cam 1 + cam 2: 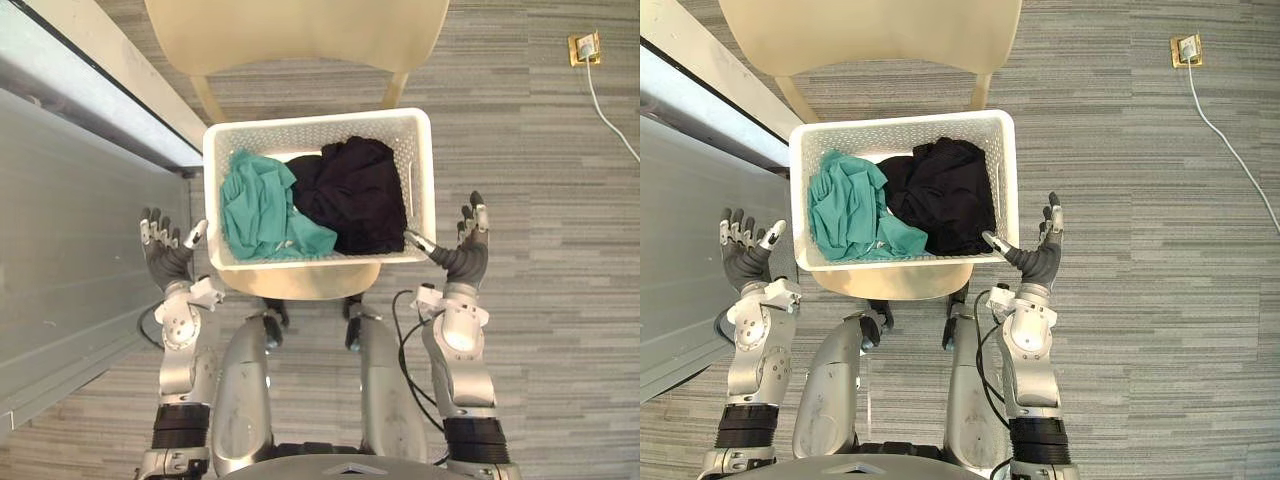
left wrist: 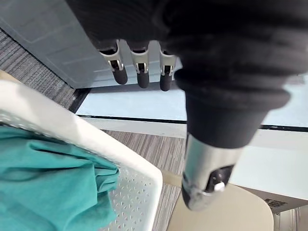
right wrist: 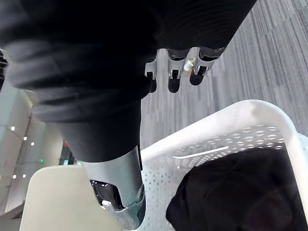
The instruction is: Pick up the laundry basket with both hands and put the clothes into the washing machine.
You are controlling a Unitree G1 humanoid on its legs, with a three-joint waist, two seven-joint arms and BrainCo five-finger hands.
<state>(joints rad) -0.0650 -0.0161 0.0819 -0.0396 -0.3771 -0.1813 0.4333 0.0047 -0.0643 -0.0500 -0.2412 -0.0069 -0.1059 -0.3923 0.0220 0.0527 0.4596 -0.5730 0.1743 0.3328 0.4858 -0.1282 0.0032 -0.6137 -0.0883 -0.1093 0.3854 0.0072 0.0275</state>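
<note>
A white perforated laundry basket (image 1: pixel 420 180) rests on the seat of a cream chair (image 1: pixel 300 35). Inside lie a teal garment (image 1: pixel 262 210) on the left and a black garment (image 1: pixel 352 192) on the right. My left hand (image 1: pixel 168 256) is open beside the basket's left near corner, thumb close to the basket. On the other side my right hand (image 1: pixel 464 252) is open too, its thumb touching the right near corner. The left wrist view shows straight fingers (image 2: pixel 139 72) above the basket rim (image 2: pixel 72 130); the right wrist view shows fingers (image 3: pixel 174 72) above the rim (image 3: pixel 250 113).
A grey panel with a white-framed edge (image 1: pixel 90 150) runs along the left, close to my left hand. A wall socket with a white cord (image 1: pixel 584 48) lies on the striped floor at the far right. Open carpet stretches to the right of the chair.
</note>
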